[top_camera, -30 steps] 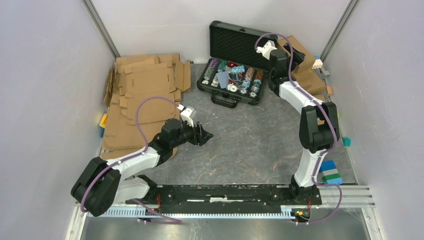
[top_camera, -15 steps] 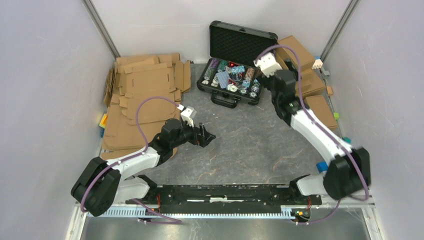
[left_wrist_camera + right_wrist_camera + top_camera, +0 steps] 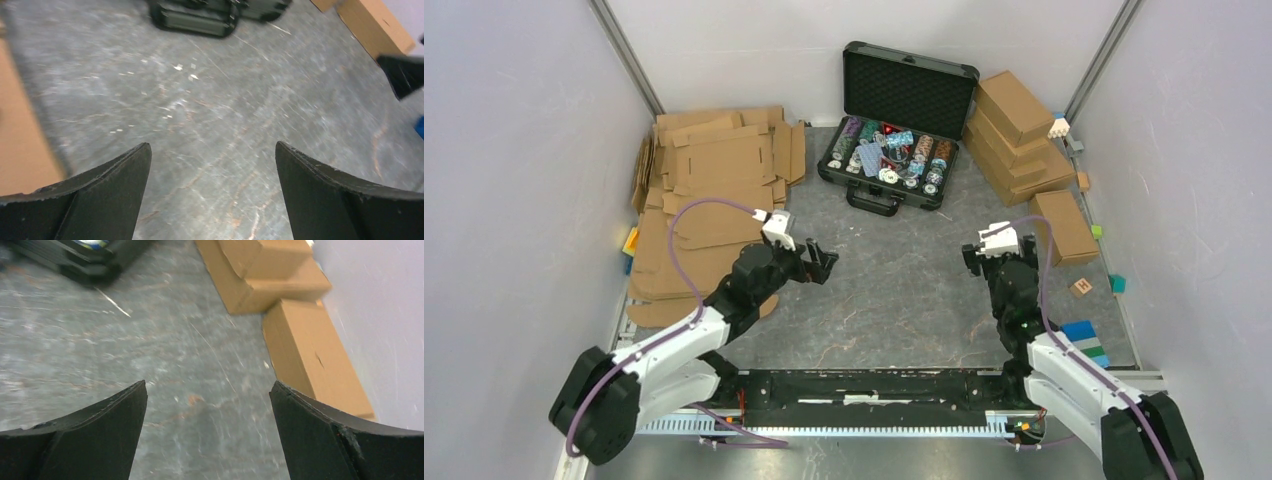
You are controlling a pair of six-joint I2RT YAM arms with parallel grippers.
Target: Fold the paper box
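Note:
A closed brown paper box tops a stack of like boxes at the back right, also in the right wrist view. Another folded box lies alone nearer the right wall. My left gripper hovers open over bare table beside the flat cardboard sheets, nothing between its fingers. My right gripper is open and empty, low over the table, left of the lone box and apart from it.
An open black case of chips stands at the back centre. Flat sheets cover the left side, their edge close to my left fingers. Small coloured blocks and a wooden cube lie by the right wall.
My right arm has swung back from the box stack at the back right to low over the near right table. My left gripper has opened wider and shifted slightly left.

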